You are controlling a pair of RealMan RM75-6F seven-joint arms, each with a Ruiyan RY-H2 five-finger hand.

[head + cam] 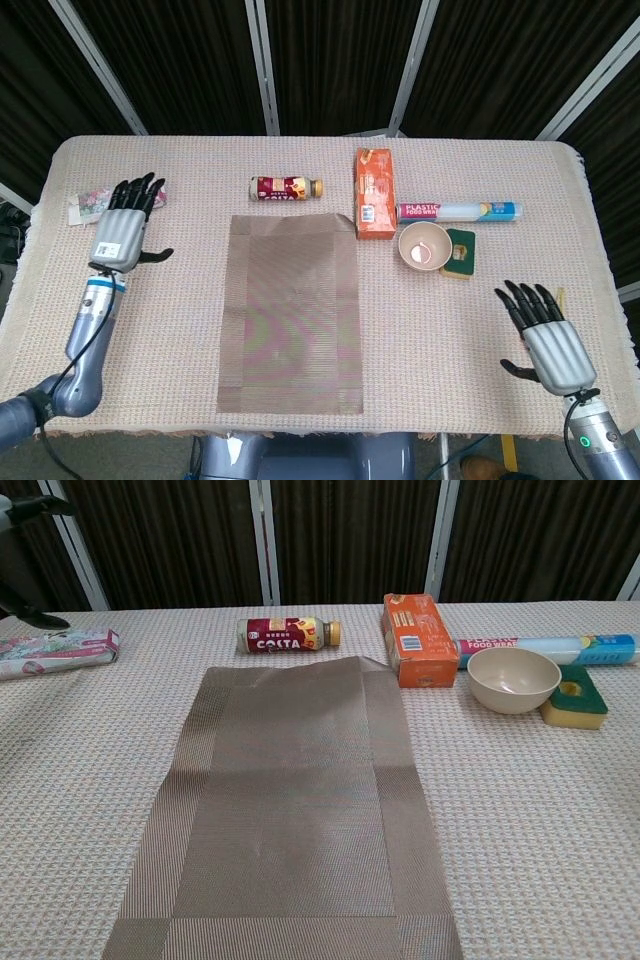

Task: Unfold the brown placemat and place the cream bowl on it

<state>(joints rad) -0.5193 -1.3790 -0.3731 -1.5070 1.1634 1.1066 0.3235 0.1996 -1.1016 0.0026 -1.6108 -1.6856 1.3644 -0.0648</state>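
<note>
One brown placemat (291, 311) lies spread flat in the head view, between the left hand (124, 232) and the right hand (553, 343), both holding nothing with fingers apart; I judge the unfolding done, and the one cream bowl (424, 246), up and inward of the right hand, waits off the mat. One mat and one bowl show in the chest view, with only dark fingertips of the left hand at the upper-left edge.

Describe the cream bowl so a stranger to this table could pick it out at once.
Start at the brown placemat lying flat mid-table and look right, past the orange box at its far right corner. The cream bowl sits just beyond, upright and empty, with a green and yellow sponge at its right. It is the only round, open thing there.
</note>
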